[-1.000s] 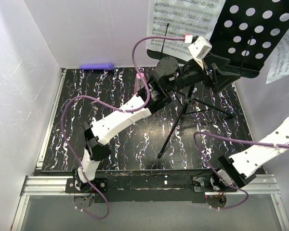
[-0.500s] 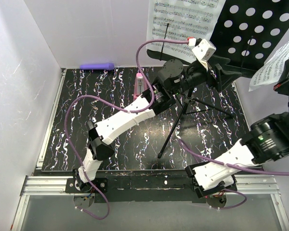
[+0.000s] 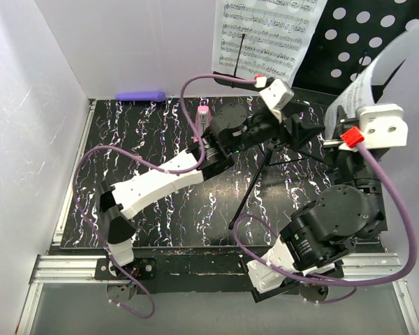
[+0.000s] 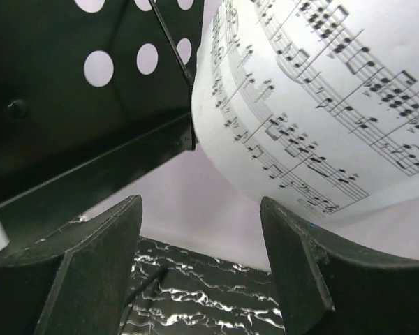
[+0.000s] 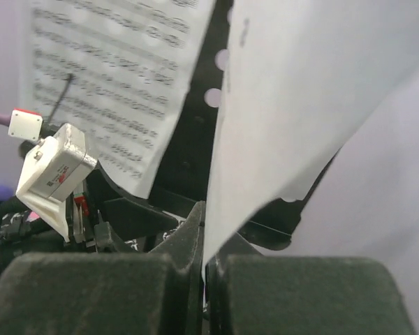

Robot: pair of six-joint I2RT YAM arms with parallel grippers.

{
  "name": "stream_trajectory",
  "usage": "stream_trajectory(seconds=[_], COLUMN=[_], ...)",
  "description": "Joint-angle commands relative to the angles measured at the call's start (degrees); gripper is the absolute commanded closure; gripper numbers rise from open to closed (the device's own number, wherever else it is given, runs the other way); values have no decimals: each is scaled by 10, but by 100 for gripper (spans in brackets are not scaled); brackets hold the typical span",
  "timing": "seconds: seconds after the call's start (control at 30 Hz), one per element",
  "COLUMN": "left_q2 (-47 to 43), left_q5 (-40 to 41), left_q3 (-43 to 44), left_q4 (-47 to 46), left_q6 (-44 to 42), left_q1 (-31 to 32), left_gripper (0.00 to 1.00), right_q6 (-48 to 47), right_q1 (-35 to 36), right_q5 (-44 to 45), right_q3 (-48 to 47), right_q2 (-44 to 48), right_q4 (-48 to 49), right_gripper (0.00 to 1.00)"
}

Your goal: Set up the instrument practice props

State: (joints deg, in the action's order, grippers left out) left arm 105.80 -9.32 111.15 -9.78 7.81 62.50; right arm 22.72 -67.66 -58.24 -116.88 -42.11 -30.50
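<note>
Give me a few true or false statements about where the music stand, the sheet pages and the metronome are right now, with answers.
1. The right gripper is shut on a curled page. True.
2. The left gripper clamps the music stand. False: its jaws stand open, holding nothing.
3. Both pages lie flat on the stand. False: only the flat page does; the other curls up from the right gripper.
4. The pink metronome stands on the table. True.

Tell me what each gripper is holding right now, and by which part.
The right gripper is shut on a sheet-music page, pinching it at a lower corner. The left gripper is open near the music stand, holding nothing.
</note>
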Motion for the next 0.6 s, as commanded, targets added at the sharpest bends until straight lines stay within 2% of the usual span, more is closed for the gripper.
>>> stream_trajectory(seconds=[0.0,0.23,0.47,0.57], left_q2=[-123,-206,-243,-248], left_q5=[29,38,33,29], left_q3=[-81,-170,-213,-220], left_q4=[-54,-68,-67,-63], left_q6=[-38,-54,-50,-49], left_q1=[3,3,3,3], left_gripper=[31,25,24,24], right_q6=[54,71,-43,-65], right_q1=[18,68,117,116], right_q5=[-48,-46,23,16], right_q3=[-12,-62,-159,-161], right_q2=[-6,-24,-139,-170], right_q4=[47,11,-158,-168], right_gripper=[99,99,99,99])
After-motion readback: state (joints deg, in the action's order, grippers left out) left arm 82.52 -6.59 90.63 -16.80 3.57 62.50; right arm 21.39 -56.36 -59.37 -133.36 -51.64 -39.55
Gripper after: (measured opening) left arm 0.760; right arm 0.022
